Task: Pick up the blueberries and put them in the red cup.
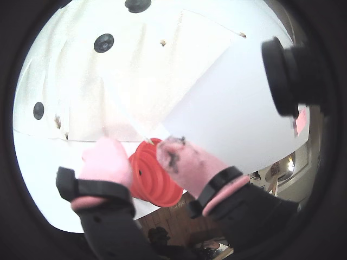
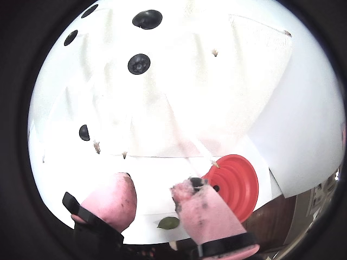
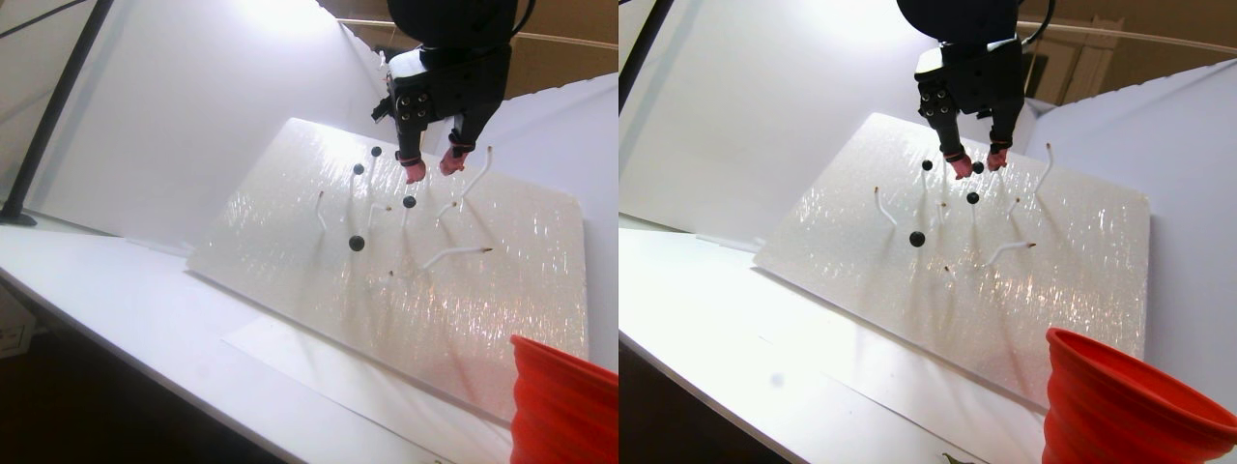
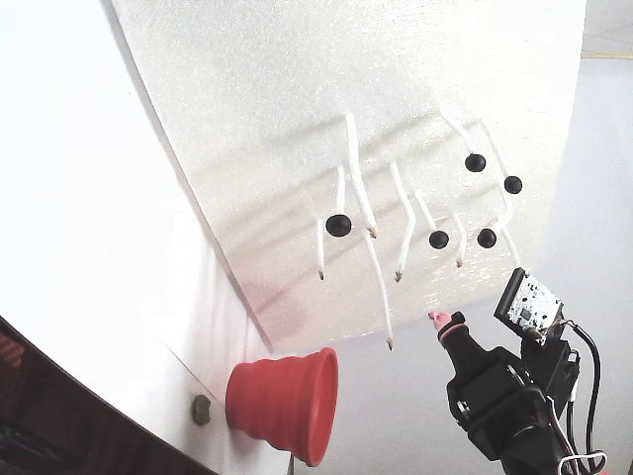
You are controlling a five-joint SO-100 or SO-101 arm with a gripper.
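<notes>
Several blueberries, glossy black balls on thin white stems, stick out of a tilted white board (image 4: 297, 99); one blueberry (image 4: 338, 226) hangs lowest and others cluster at the right (image 4: 486, 237). In a wrist view a blueberry (image 1: 103, 42) is far ahead, as is a blueberry (image 2: 139, 64) in the other. The red cup (image 4: 282, 401) lies at the board's foot, seen as the red cup (image 1: 154, 173) between my fingers and the red cup (image 2: 236, 184) behind the right finger. My gripper (image 1: 143, 157) (image 2: 154, 189) (image 4: 442, 322) is open, its pink stained tips holding nothing, hovering off the board near the upper berries (image 3: 410, 202).
Several bare white stems (image 4: 381, 297) jut from the board without berries. A small green leaf (image 2: 168, 222) lies on the white table by the cup. A black round part (image 1: 282, 76) of the arm fills the right edge of a wrist view. Wood floor lies past the table edge.
</notes>
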